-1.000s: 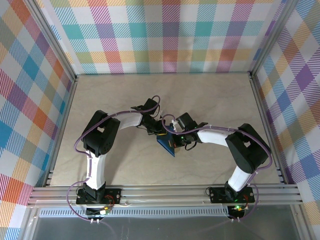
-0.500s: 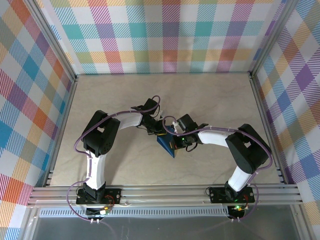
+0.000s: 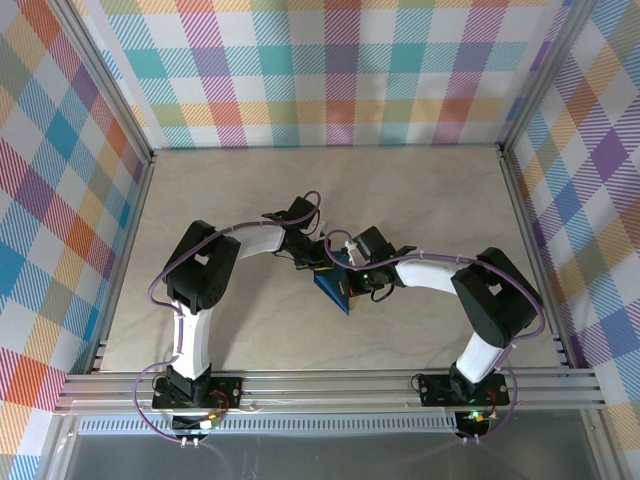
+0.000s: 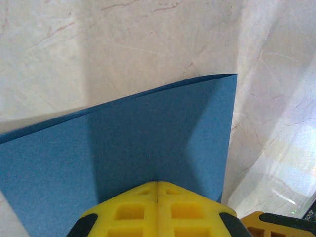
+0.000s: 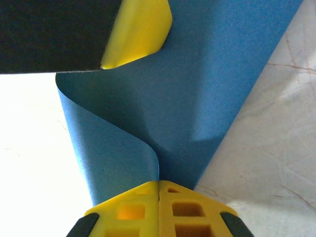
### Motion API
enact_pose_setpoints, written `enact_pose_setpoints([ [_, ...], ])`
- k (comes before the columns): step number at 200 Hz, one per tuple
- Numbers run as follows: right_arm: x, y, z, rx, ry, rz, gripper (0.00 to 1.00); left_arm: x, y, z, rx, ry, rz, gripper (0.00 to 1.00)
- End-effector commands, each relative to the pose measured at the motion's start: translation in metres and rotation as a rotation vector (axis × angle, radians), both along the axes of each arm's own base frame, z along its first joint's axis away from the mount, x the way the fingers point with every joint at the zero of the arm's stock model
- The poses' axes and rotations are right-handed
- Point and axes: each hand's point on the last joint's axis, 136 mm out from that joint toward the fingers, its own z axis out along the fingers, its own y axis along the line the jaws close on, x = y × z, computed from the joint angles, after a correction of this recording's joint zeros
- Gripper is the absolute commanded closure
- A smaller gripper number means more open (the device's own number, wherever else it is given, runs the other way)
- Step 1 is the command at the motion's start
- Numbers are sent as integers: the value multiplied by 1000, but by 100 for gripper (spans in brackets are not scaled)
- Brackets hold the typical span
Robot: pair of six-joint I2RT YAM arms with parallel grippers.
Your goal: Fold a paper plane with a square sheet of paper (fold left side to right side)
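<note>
Left gripper (image 4: pixel 157 190) and right gripper (image 5: pixel 159 190) both pinch the square sheet of paper (image 4: pixel 148 128); uneven pulling could tear it.

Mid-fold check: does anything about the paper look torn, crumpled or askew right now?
Nothing torn or crumpled. The blue sheet is pinched by both the left fingers and the right fingers. One side is rolled over in a soft curl beside the right fingers, not pressed flat. The visible edges look clean.

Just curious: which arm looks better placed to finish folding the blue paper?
Probably right: the right tool is shut where the paper curls over; the left tool merely pinches a flatter edge.
</note>
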Motion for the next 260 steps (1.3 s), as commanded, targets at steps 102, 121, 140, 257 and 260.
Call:
enact_pose_setpoints([
  [102,0,0,-5,-15,26,13,100,-26,26,-41,178,101,14,100],
  [121,-2,-2,-11,-25,42,11,100,-26,26,-40,178,98,14,100],
  [140,-6,-5,-19,-40,62,7,100,-24,26,-38,178,91,16,98],
  [257,-24,-23,-48,-108,132,-18,100,36,28,59,39,-157,50,83],
  [260,-23,-22,-48,-108,132,-19,100,35,29,60,33,-164,51,83],
])
